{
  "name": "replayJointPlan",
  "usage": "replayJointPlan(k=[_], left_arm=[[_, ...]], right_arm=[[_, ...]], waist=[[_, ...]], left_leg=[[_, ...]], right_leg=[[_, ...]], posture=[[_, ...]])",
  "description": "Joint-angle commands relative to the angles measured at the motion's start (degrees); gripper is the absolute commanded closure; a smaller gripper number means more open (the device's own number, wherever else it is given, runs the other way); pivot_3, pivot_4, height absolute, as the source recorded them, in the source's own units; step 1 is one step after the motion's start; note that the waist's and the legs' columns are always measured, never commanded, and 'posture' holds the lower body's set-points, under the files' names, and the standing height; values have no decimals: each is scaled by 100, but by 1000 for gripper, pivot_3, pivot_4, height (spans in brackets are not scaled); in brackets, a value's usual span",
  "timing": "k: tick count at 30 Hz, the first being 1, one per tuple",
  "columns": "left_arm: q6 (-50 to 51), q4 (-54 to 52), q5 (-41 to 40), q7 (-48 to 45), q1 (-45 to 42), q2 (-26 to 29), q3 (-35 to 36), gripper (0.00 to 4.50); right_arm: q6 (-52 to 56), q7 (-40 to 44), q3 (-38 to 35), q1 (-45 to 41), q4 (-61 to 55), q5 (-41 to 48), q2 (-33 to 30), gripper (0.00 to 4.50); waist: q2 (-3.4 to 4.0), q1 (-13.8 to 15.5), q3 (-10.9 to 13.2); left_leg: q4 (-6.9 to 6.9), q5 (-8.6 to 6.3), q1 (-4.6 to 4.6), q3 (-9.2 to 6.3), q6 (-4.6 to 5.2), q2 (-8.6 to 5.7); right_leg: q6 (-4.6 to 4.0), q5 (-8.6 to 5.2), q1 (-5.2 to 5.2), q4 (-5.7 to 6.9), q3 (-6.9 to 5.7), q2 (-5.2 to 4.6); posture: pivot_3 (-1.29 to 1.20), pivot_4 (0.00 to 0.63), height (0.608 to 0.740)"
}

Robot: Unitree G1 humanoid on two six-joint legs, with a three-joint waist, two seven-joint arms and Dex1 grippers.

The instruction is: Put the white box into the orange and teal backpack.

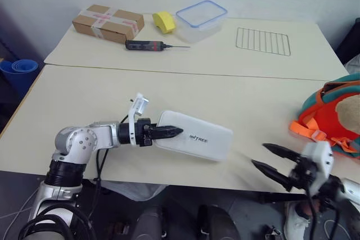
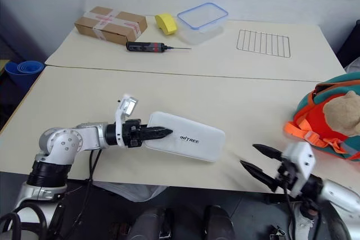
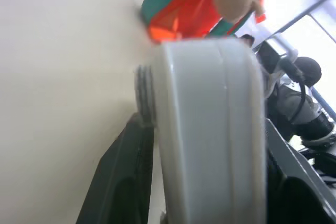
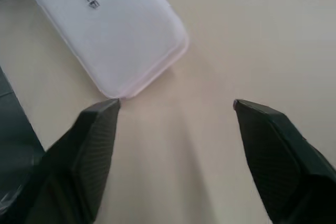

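Currently the white box (image 1: pixel 194 136) is gripped at its near-left end by the left gripper (image 1: pixel 169 132), whose black fingers are closed on either face of the case; in the left wrist view the box's rounded edge (image 3: pixel 210 129) is seen clamped between the two fingers. The box is held low over the front part of the cream counter (image 1: pixel 169 91), its long side running toward the robot's right, with dark lettering showing on its top face. Whether its far end rests on the counter cannot be told.

The right gripper (image 1: pixel 271 158) is seen at the counter's front edge, to the right of the box and apart from it, with its fingers spread wide and nothing between them. In the right wrist view a corner of the box (image 4: pixel 113 35) lies just beyond one fingertip.

The orange and teal backpack (image 1: pixel 332 113) is lying at the right edge of the counter, well apart from the box, with a tan plush toy (image 2: pixel 342 112) on it. What is inside it cannot be seen.

At the back of the counter, a clear blue-rimmed container (image 1: pixel 201 17) is seen standing with no contents visible, beside a yellow roll of tape (image 1: pixel 165 21), a brown taped cardboard box (image 1: pixel 108 23), a black screwdriver (image 1: pixel 149 45) and a wire rack (image 1: pixel 262 41).
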Motion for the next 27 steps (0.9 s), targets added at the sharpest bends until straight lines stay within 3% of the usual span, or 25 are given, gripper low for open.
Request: replayJointPlan(k=[1,4,9,14,19,23,27], left_arm=[[-1545,-219,833,-1176,105,20,-268,2286],[-1769,-197,970,-1538,107,-24,-308,2286],[-1836,-205,1115,-1596,177,-106,-303,2286],[-2027,-132,1476,-1476,313,-184,-359,2286],[-2276,-73,1869,-1610,453,-114,-498,2286],[-2099,-83,1879,-1750,527,-16,-538,3003],[-2162,-25,2030,-1957,574,132,-641,3046]], right_arm=[[-467,-127,-1481,783,324,330,414,40],[-802,-252,-2254,1032,990,496,614,40],[-1005,-248,-2787,1073,2096,566,439,40],[-1296,-178,-2738,806,2857,459,80,40],[-1295,-140,-2376,496,2792,420,-49,40],[-1269,-102,-2221,364,2661,442,-150,0],[-1280,-2,-2298,361,2848,460,-328,0]], waist=[[1,15,0],[1,-53,-1],[4,-87,-2],[11,-87,-6],[20,-69,-10],[22,-58,-10],[27,-54,-12]], left_leg=[[-3,-1,1,2,2,1],[-4,-8,-4,11,21,4],[-4,-9,7,16,37,10],[-4,-11,9,14,45,11],[-4,-10,10,13,46,12],[-4,-10,9,13,46,11],[-3,-10,9,11,47,10]], right_leg=[[-1,0,-2,-3,2,1],[5,3,-2,-14,9,-3],[9,5,0,-11,22,-9],[6,4,1,-10,24,-12],[6,4,1,-9,24,-13],[7,4,1,-9,24,-14],[7,4,1,-8,22,-17]], posture=[[0,150,740],[0,150,740],[0,150,740],[0,150,740],[0,150,740],[0,150,740],[0,150,740]])
